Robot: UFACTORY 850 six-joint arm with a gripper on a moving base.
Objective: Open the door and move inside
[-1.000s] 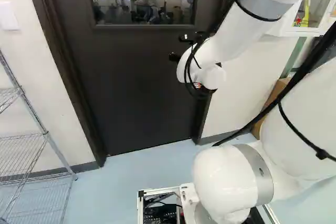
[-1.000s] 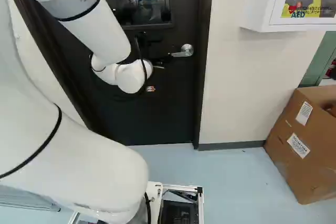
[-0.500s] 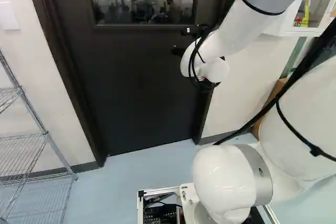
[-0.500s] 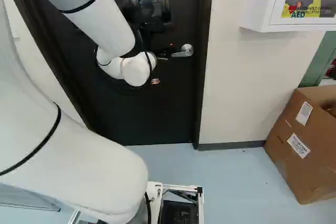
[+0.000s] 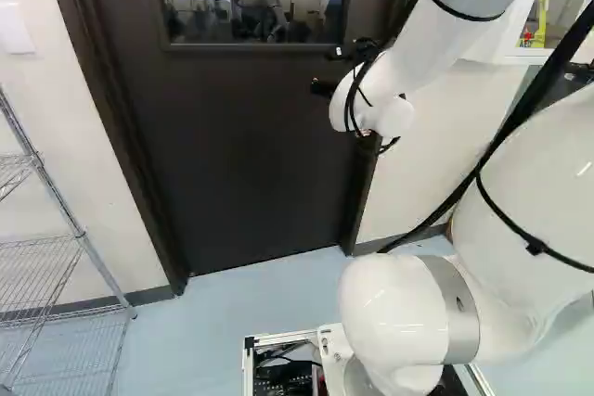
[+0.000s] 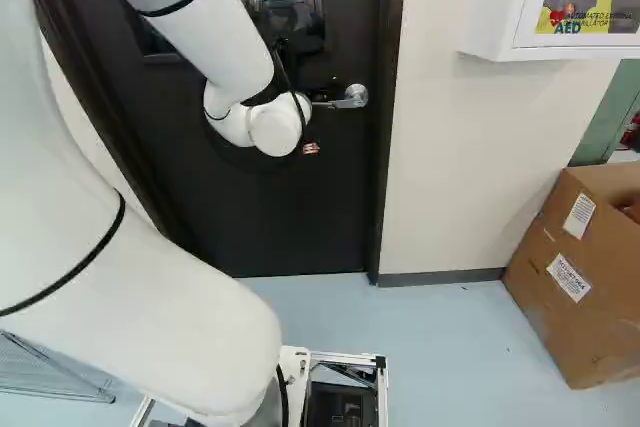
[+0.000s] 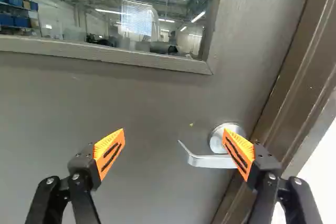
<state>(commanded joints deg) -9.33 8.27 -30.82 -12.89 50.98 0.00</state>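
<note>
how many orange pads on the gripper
2. In the wrist view, one orange pad stands before the mount of the door lever, the other is off past its free tip.

The door (image 7: 131,108) is showing a matt painted face, faintly grained near its window (image 7: 105,14), where smooth glass is reflecting light. Its handle (image 7: 212,161) is gleaming like polished metal. The arm (image 6: 220,42) is shining in smooth, glossy white, the rack (image 5: 82,240) is glinting like metal wire, and the box (image 6: 555,317) is looking like matt cardboard.
</note>
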